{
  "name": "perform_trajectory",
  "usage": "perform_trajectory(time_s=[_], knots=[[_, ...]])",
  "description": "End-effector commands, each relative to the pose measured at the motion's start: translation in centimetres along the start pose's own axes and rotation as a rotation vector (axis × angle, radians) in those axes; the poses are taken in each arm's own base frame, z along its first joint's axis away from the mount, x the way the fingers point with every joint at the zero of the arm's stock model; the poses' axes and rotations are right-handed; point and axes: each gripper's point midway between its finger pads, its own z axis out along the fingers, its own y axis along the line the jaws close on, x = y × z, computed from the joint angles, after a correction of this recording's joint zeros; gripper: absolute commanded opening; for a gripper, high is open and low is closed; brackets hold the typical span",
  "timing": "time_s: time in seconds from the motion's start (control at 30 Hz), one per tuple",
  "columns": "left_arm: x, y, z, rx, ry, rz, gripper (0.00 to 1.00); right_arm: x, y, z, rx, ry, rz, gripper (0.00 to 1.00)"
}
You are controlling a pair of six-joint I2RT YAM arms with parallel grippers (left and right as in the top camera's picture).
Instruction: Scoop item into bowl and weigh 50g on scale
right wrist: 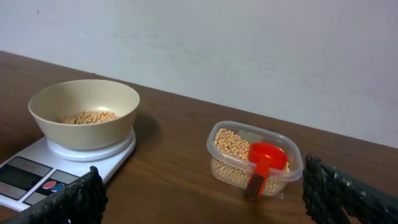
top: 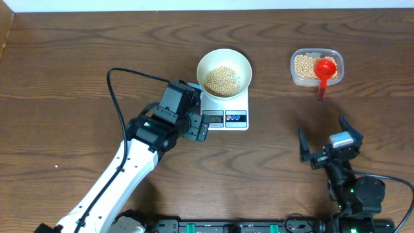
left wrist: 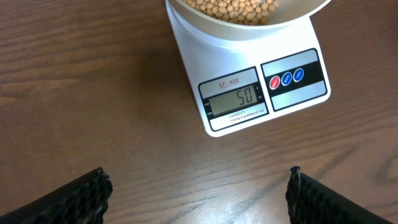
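Observation:
The white bowl [top: 224, 71] sits on the white scale [top: 226, 115] and holds tan beans [top: 222, 80]. In the left wrist view the scale [left wrist: 249, 93] has a display reading 50, with the bowl [left wrist: 249, 15] and its beans [left wrist: 233, 7] at the top edge. My left gripper [top: 194, 126] [left wrist: 199, 196] is open and empty over bare wood, just left of the scale's front. My right gripper [top: 322, 145] [right wrist: 202, 202] is open and empty at the front right. The right wrist view shows the bowl [right wrist: 84, 115], the beans [right wrist: 87, 117] and the scale [right wrist: 37, 171].
A clear plastic tub [top: 316, 67] [right wrist: 254, 158] with more beans stands at the back right. A red scoop [top: 325, 72] [right wrist: 262, 163] rests in it, its handle hanging over the front rim. A black cable [top: 119, 97] loops left of the left arm.

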Motion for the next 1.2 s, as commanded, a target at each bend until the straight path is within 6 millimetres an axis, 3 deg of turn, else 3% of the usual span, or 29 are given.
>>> perform_trajectory(time_s=[0.0, 0.37, 1.17], knots=[[0.6, 0.2, 0.3, -0.003, 0.019, -0.005, 0.92, 0.8, 0.3, -0.2, 0.003, -0.024, -0.014, 0.99], [0.6, 0.2, 0.3, -0.003, 0.019, -0.005, 0.92, 3.0, 0.8, -0.7, -0.005, 0.03, 0.001, 0.99], [0.7, 0.2, 0.4, -0.003, 0.019, -0.005, 0.92, 3.0, 1.1, -0.7, -0.015, 0.027, 0.0, 0.99]])
